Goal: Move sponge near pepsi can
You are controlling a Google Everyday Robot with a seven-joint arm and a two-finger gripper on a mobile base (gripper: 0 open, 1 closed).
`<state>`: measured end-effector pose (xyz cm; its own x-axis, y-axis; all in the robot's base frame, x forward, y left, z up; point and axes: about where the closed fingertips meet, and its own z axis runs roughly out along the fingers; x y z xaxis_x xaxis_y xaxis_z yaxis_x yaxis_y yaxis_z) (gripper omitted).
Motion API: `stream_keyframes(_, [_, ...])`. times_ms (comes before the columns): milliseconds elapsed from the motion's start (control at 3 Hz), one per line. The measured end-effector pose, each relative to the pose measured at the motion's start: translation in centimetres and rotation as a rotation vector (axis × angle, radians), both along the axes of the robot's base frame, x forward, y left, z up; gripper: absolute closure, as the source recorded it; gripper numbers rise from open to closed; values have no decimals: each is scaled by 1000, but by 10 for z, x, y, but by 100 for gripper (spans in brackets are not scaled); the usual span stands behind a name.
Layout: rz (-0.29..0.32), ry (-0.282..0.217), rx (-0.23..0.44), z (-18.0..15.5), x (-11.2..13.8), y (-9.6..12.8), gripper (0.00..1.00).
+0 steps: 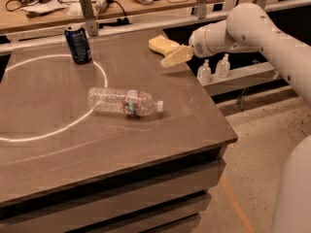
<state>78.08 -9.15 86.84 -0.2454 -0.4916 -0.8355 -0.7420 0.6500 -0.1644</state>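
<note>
I am at the approach step, with the grasp not yet made. My gripper [177, 56] hangs over the table's [58, 144] far right edge, in the upper middle of the frame, just beside the sponge's [162, 43] lower right end. It is wide open, but I cannot tell whether it touches the foam. The sponge lies flat on the table near the back edge. The pepsi can [78, 43] stands upright in the upper left, well apart from it.

As I judge it, the next move calls for closing on the sponge, lifting it and carrying it leftward along the back of the table. I would set it down just beside the can without knocking it.

As for containers, the can's contents are hidden. The clear plastic bottle [124, 101] lies on its side mid-table with its cap on, and looks empty. It sits below my likely path. Two small bottles [204, 72] stand on a ledge at the right, and I cannot make out how full they are.
</note>
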Motion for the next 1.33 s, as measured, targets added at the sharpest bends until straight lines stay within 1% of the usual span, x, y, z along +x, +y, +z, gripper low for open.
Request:
stream_keyframes(333, [-11,-10,8,-2,15,16,0])
stream_keyframes(667, [-25,-10,21,-4,24,22,0])
stream_keyframes(1000, [-16,7,39,-12,29,31,18])
stream_keyframes(1333, [-18,16,50,-16,31,33,42])
